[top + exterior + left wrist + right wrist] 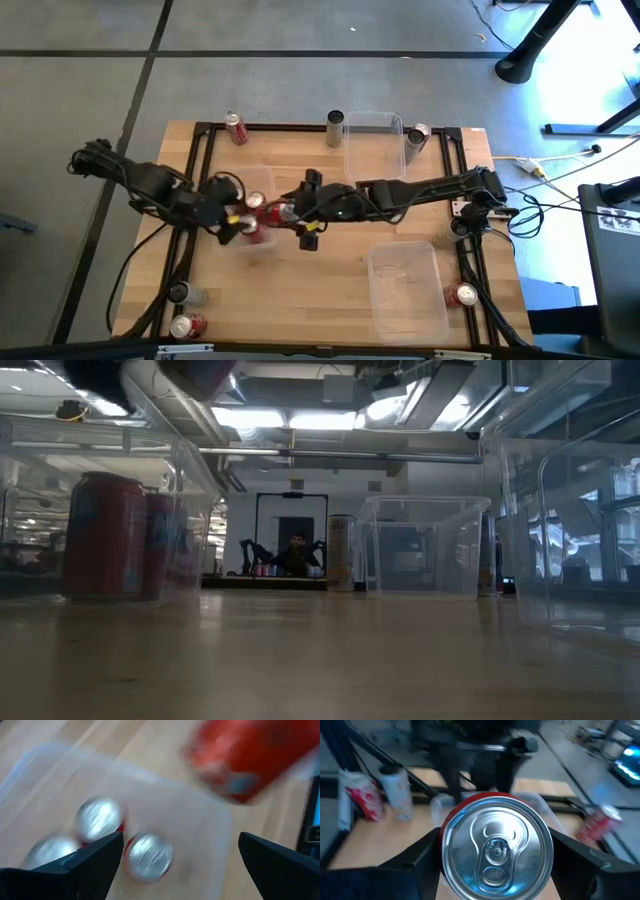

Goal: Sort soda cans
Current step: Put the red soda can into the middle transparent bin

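Observation:
A clear bin (262, 178) at the table's middle left holds three red soda cans, silver tops up (98, 818), (148, 856), (50, 851); the low view shows them standing (105, 535). My left gripper (180, 851) hangs open above this bin (232, 225), with nothing between its fingers. My right gripper (292, 212) reaches in from the table's right and is shut on another red soda can (496, 847), which shows blurred beyond the left fingers (250, 757). My right gripper pinches the red can between its two fingers, one on each side of the can just below its top rim (443, 842). The can lies along the fingers, its silver top (495, 845) turned back toward the wrist. It is lifted clear, above the bin's right end (272, 212).
An empty clear bin (375, 145) stands at the far edge, another (405, 290) at the near right. Loose cans stand about: red (236, 128), dark (335, 128) and one (417, 138) at the far edge, red (465, 295) near right, grey (180, 293) and red (187, 325) near left.

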You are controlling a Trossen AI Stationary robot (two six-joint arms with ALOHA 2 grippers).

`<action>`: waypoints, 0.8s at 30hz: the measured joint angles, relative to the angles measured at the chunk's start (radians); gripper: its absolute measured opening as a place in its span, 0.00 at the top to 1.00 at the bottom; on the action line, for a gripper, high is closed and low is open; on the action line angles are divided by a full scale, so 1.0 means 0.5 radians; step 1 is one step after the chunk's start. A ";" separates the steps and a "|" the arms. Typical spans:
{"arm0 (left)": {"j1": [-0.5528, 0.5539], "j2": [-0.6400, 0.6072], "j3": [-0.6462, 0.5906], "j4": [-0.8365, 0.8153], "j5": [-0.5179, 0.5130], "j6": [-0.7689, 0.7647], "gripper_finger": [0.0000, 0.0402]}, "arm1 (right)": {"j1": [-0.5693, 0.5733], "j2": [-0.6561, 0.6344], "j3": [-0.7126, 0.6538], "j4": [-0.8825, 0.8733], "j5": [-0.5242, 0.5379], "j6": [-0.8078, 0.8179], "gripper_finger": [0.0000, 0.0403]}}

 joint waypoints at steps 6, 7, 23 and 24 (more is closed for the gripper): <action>-0.027 -0.102 -0.001 -0.527 -0.014 -0.501 0.04 | -0.087 0.143 0.005 0.346 -0.165 -0.003 0.31; -0.036 -0.103 -0.001 -0.600 -0.014 -0.562 0.04 | -0.101 0.172 0.020 0.393 -0.183 -0.003 0.31; -0.053 -0.116 -0.029 -0.907 0.023 -0.774 0.04 | -0.279 0.648 0.229 0.803 -0.332 0.080 0.31; -0.052 -0.117 -0.045 -0.890 0.016 -0.777 0.04 | -0.282 0.672 0.229 0.813 -0.324 0.080 0.31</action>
